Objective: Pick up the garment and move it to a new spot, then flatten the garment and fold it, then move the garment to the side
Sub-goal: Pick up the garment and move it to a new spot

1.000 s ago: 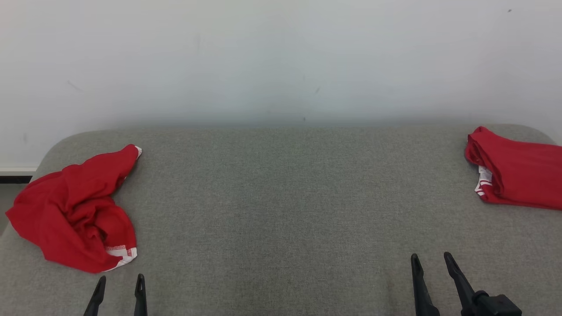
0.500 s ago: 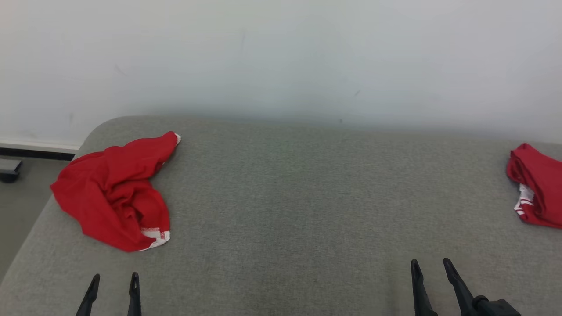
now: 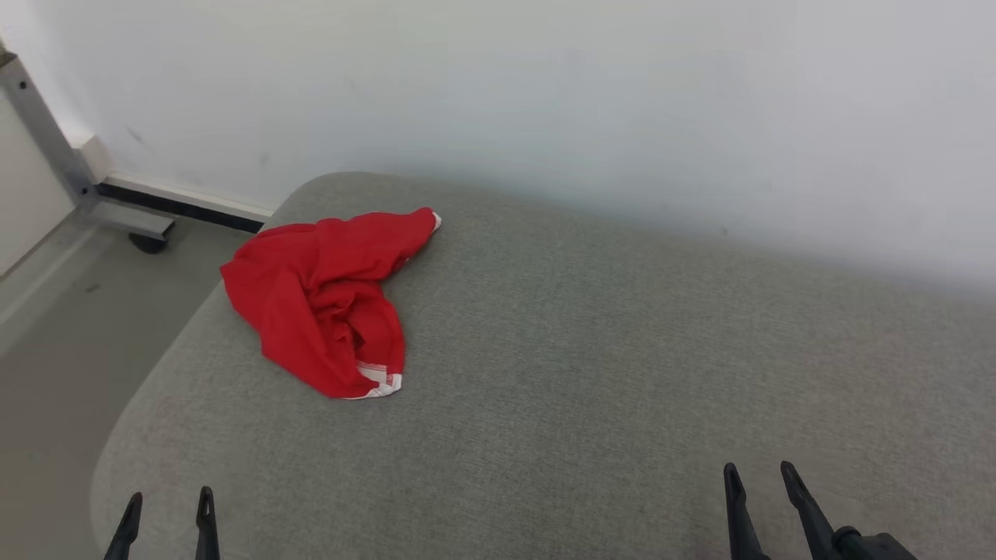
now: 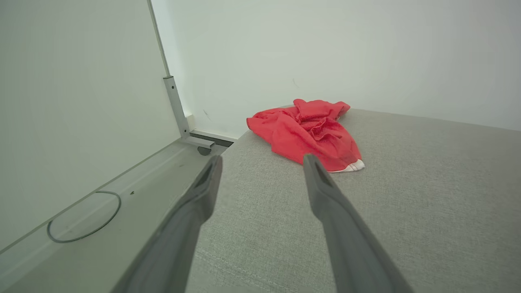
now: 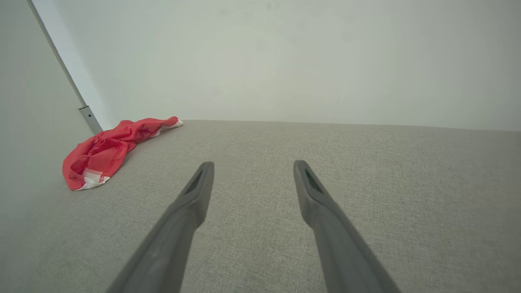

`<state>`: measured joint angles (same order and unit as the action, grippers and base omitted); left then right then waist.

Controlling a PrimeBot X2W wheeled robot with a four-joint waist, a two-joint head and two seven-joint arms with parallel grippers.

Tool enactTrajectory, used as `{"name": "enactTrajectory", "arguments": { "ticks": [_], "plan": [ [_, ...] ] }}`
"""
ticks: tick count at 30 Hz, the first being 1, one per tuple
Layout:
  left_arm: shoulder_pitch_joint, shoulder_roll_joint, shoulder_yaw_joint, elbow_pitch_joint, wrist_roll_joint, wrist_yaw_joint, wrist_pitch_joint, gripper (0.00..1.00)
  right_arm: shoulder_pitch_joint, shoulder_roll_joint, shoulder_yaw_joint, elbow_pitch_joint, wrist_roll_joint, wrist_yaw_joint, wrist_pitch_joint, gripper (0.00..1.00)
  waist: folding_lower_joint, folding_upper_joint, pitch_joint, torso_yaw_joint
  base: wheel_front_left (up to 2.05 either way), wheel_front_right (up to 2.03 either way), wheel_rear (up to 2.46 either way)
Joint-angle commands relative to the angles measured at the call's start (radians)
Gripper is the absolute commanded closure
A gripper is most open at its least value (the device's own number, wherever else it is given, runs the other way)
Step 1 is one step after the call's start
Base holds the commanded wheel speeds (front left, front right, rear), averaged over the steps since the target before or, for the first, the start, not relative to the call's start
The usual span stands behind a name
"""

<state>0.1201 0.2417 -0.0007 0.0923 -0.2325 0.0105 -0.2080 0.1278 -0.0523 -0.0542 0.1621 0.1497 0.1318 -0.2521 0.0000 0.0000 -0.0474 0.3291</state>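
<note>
A crumpled red garment [image 3: 327, 299] with white trim lies near the far left corner of the grey padded surface [image 3: 591, 373]. The left wrist view has the garment [image 4: 309, 132] ahead and slightly right of the fingers; the right wrist view has the garment [image 5: 108, 152] far off to the left. My left gripper [image 3: 167, 509] stands open at the surface's near left edge, well short of the garment, with nothing between its fingers. At the lower right my right gripper [image 3: 759, 482] is open and empty too, over bare fabric.
A white wall [image 3: 545, 93] runs behind the surface. Left of the surface the floor [image 3: 70, 342] drops away, with a panel on a metal leg and castor [image 3: 144, 237] standing there. A thin cable loop [image 4: 83, 217] lies on the floor in the left wrist view.
The head camera has turned left: the crumpled garment now sits nearer the picture's middle, and a second red garment at the right has gone out of frame. Both grippers stay open.
</note>
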Motion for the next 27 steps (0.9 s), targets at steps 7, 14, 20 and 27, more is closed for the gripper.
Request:
{"name": "enactTrajectory", "arguments": {
  "ticks": [7,14,20,27],
  "plan": [
    [0.019,0.014,0.013,-0.007,-0.017,0.014,0.006,0.00,-0.002,0.004,0.006,0.006,0.009,-0.003,-0.008,0.00,0.0000,0.0000,-0.002,0.124,0.00,0.00,0.00],
    [0.026,0.024,0.021,-0.011,-0.028,0.020,0.009,0.00,0.000,0.004,0.007,0.003,0.012,-0.003,-0.010,0.00,0.0000,0.0000,-0.002,0.158,0.00,0.00,0.00],
    [0.035,0.029,0.029,-0.017,-0.034,0.031,0.010,0.00,-0.001,0.004,0.010,0.002,0.011,-0.003,-0.012,0.00,0.0000,0.0000,0.001,0.167,0.00,0.00,0.00],
    [0.019,0.025,0.039,-0.009,-0.047,0.038,0.000,0.00,-0.011,0.004,0.004,-0.002,-0.009,-0.003,-0.009,0.00,0.0000,0.0000,0.017,0.135,0.00,0.00,0.00]
  ]
}}
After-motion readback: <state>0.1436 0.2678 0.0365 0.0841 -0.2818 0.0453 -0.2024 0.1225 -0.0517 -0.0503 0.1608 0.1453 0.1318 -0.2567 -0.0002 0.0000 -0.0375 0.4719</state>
